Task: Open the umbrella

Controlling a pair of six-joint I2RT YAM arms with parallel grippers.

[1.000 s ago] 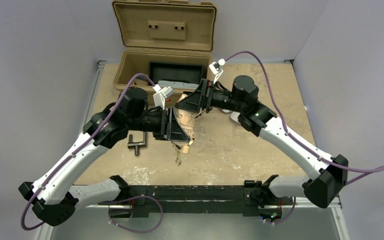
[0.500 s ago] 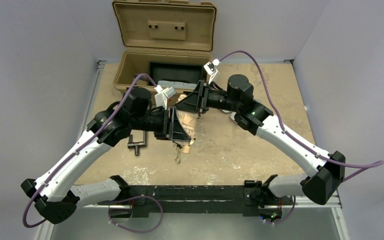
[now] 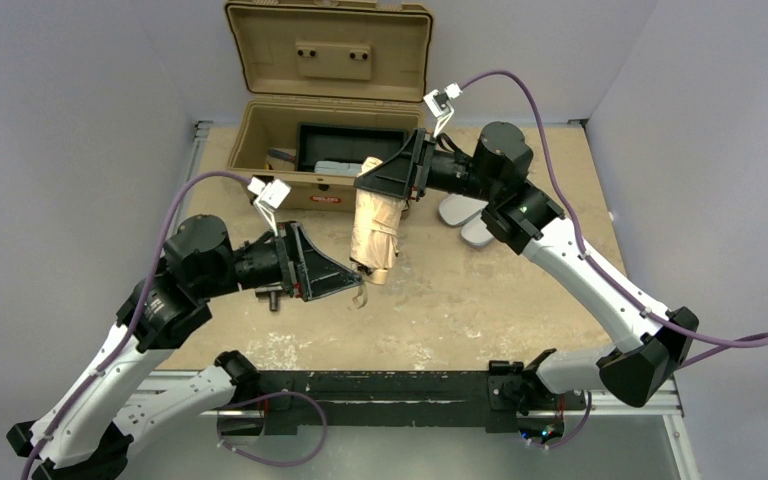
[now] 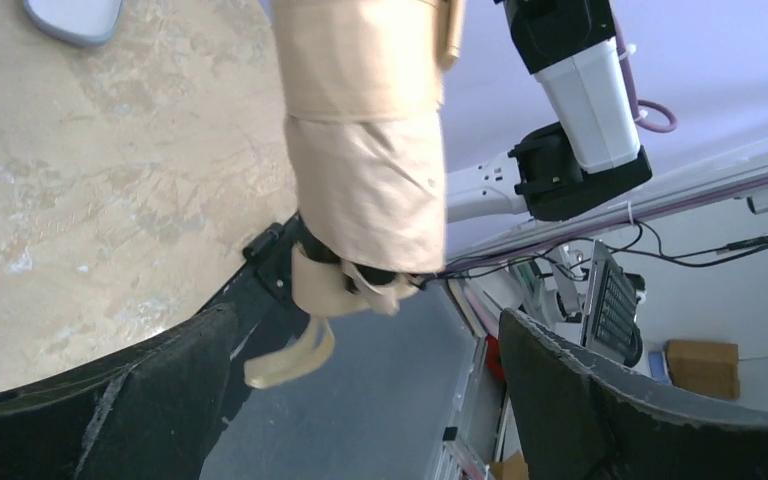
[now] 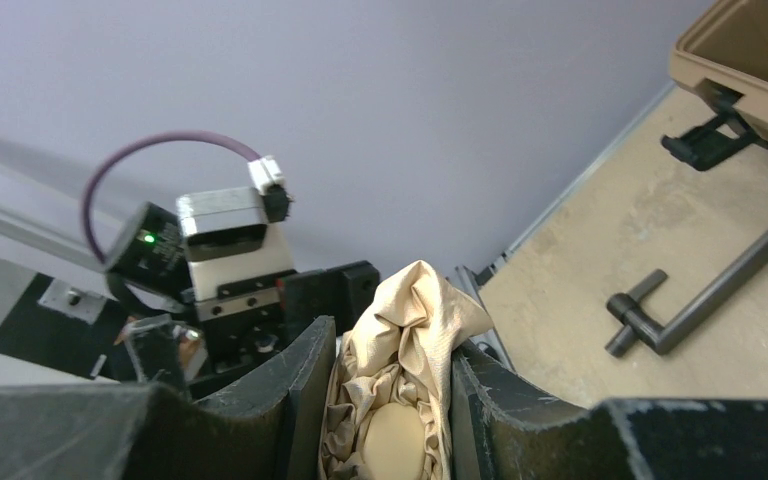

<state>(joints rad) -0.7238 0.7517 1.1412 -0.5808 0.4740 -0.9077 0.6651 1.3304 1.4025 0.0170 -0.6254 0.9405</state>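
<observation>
The folded cream-tan umbrella (image 3: 375, 232) hangs from my right gripper (image 3: 380, 188), knob handle (image 4: 328, 285) and strap (image 4: 288, 360) at its low end, above the table. In the right wrist view the right gripper (image 5: 392, 400) is shut on the umbrella's bunched top fabric (image 5: 415, 320), a round tan cap showing between the fingers (image 5: 295, 390). My left gripper (image 3: 345, 275) stands open to the lower left of the handle, apart from it. In the left wrist view the left gripper (image 4: 360, 400) has nothing between its fingers (image 4: 600, 400), and the umbrella (image 4: 365, 180) hangs beyond them.
An open tan toolbox (image 3: 330, 110) with a black tray stands at the back. Two lavender-grey case halves (image 3: 465, 220) lie under the right arm. A dark metal T-handle tool (image 3: 275, 293) lies on the table beside the left gripper, also in the right wrist view (image 5: 700, 300).
My left gripper let go of the umbrella, opened wide and drew back to the left. My right gripper closed on the umbrella's top and raised it toward the toolbox.
</observation>
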